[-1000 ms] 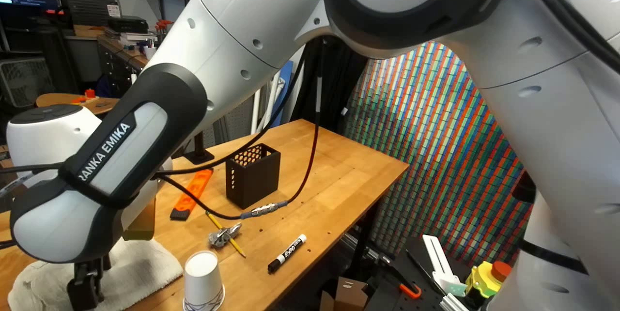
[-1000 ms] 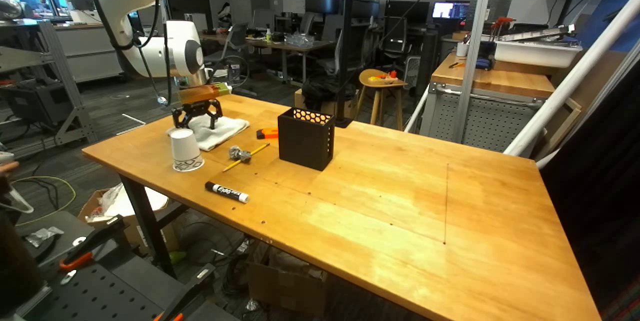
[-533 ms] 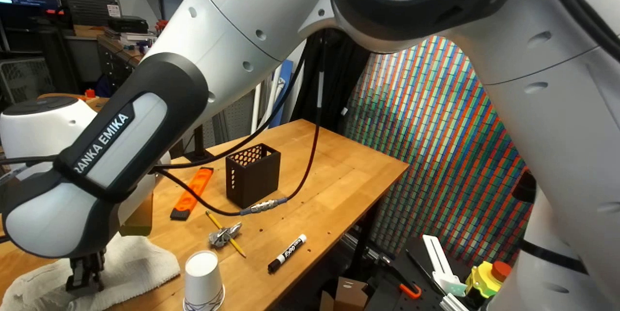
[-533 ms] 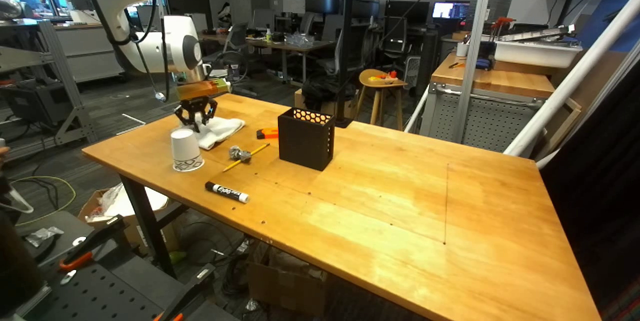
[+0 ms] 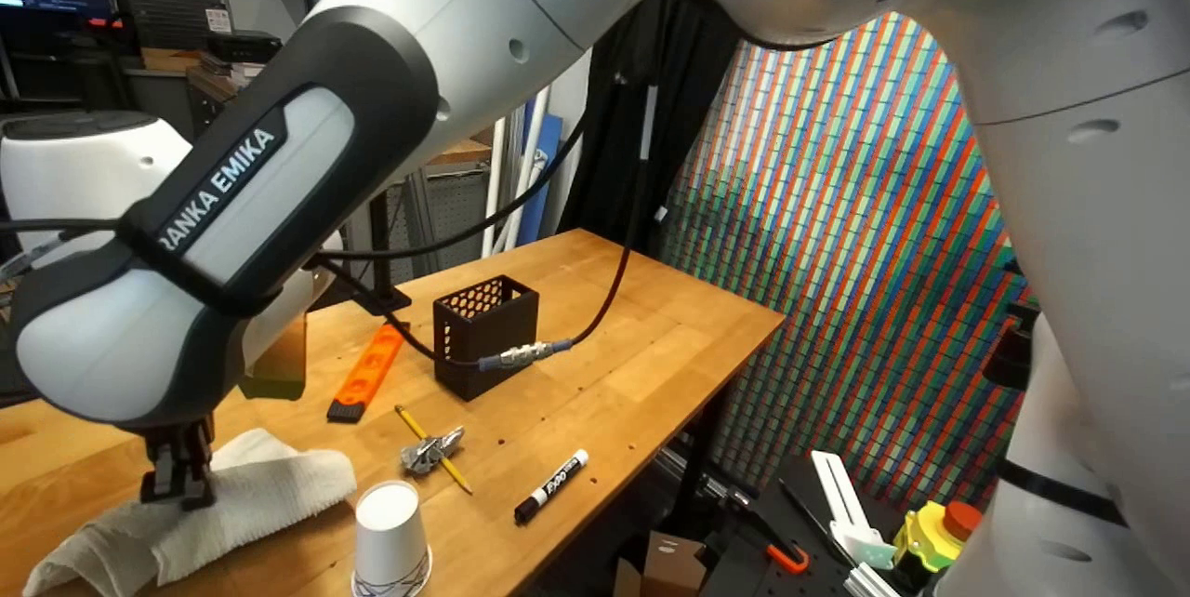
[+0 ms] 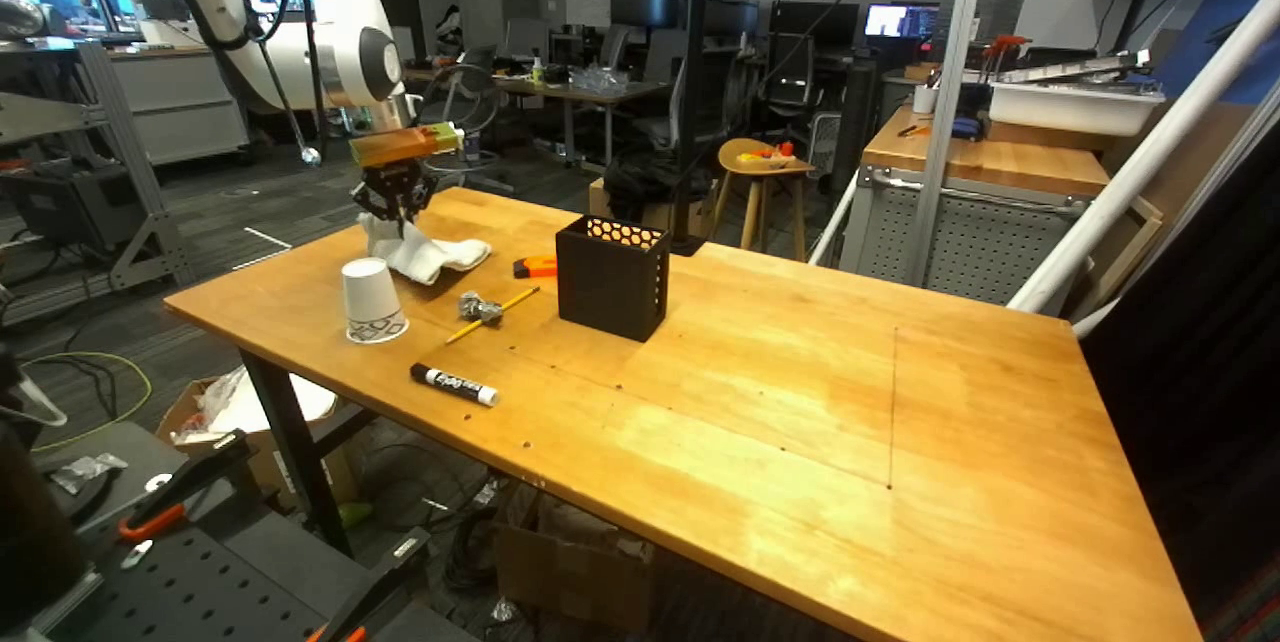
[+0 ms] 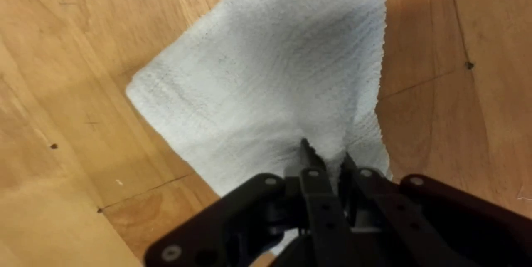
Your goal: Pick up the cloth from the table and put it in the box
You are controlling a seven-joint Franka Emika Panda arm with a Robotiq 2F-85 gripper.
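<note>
Gripper [image 7: 326, 147]: fingers close together, pinching a fold of the cloth [image 7: 266, 80] btwn the tips, easiest to see in the wrist view. Points down over the table [image 6: 760, 422], w/ an orange + green block [image 6: 400, 146] right above it.

Cloth: off-white, bunched and raised where it's pinched, rest drapes down toward the wood. One end looks like it's lying on the table near the orange tool [image 5: 369, 374]. It's outside the box [image 6: 610, 282], well apart from it tbh.

Box: small black one, upright on the table, top open, holes thru the sides. In an exterior view a dark cable [image 5: 614, 288] w/ a silver connector [image 5: 525, 355] passes in front of it.

Orange tool: flat on the table btwn cloth and box, black at one end.

Cup [image 6: 375, 300]: white paper, upside down, patterned band round the bottom, near the cloth.

Pencil [image 6: 520, 299]: yellow, on the table w/ a crumpled lump of foil [image 6: 480, 309] across its middle.

Marker [image 6: 453, 385]: black + white, lying near the table's long edge.

Arm [image 5: 223, 183]: white w/ black bits, reaches over the table, lettering ends in EMIKA.
</note>
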